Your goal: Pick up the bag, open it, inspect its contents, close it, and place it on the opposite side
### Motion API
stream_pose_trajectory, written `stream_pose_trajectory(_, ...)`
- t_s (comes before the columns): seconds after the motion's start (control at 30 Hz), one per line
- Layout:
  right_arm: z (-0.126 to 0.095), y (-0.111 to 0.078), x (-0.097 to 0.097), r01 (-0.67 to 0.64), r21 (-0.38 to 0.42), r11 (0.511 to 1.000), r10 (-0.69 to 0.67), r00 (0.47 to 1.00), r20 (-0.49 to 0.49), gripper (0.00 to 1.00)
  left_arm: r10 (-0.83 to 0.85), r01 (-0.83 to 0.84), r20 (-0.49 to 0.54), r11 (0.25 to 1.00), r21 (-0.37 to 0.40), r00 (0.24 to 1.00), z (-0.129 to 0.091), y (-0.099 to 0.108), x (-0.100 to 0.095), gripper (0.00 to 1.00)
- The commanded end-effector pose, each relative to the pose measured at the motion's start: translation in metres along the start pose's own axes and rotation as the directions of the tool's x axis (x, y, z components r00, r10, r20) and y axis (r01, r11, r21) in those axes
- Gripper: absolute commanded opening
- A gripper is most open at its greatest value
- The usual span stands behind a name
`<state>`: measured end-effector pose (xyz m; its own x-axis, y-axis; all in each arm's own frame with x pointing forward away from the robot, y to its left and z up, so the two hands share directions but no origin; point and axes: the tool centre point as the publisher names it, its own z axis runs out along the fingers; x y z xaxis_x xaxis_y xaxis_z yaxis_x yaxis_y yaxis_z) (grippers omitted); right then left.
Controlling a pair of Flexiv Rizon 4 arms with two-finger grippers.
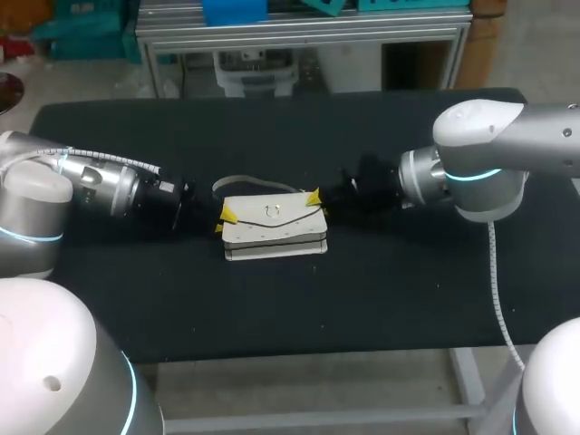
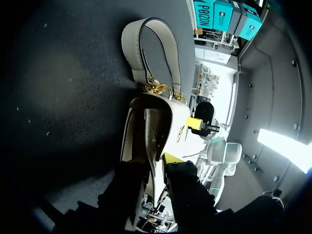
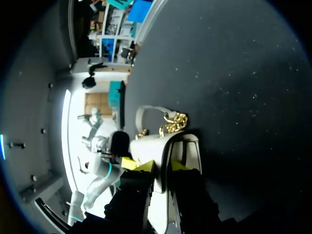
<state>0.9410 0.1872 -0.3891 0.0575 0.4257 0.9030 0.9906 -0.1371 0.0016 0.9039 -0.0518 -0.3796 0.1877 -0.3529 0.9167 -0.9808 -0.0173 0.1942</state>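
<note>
**Bag**: white, with a flap. It lies flat at the middle of the black worktop, flap side up and long side across the table. A ring clasp sits at the middle of the flap.

**Strap**: pale, looped on the worktop just behind the bag. It joins the bag by gold links.

**My left fingers**: at the bag's left end, by its upper corner. In the left wrist view the end of the bag runs in between them. The yellow-tipped finger lies against the flap side and the dark finger against the body side. They are slightly open around the bag, and opening. At this end a narrow gap shows between the flap and the body.

**My right fingers**: at the bag's right end, by its far corner. In the right wrist view the white edge of the bag fills the space between the two yellow tips. They are slightly open around the bag, and opening.

**Left arm**: comes in from the left. It is low and nearly level over the worktop, with the wrist pointing towards the middle.

**Right arm**: comes in from the right. Its big joint is above the worktop's right part, and its wrist is level and points at the bag.

The two sets of fingers face each other along the bag, with the bag between them.
</note>
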Motion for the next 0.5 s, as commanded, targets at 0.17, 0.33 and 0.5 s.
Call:
stream_pose_trajectory(0.17,0.007,-0.0068,0.0112,0.019,-0.03,0.999,-0.019,1.0,-0.016,1.0,0.03,-0.03,-0.016,0.999,0.013,0.999,0.0073,0.0053,0.0128,0.95)
stream_pose_trajectory(0.33,0.0072,-0.0072,0.0114,0.018,-0.035,0.999,-0.019,1.0,-0.021,0.98,0.032,-0.032,-0.023,0.999,0.008,0.999,0.0083,0.005,0.0162,0.93)
stream_pose_trajectory(0.5,0.0126,-0.0082,0.0028,-0.002,-0.026,1.0,0.002,1.0,-0.023,0.89,0.016,-0.016,-0.029,1.0,-0.009,0.999,0.0131,0.0022,0.0146,0.87)
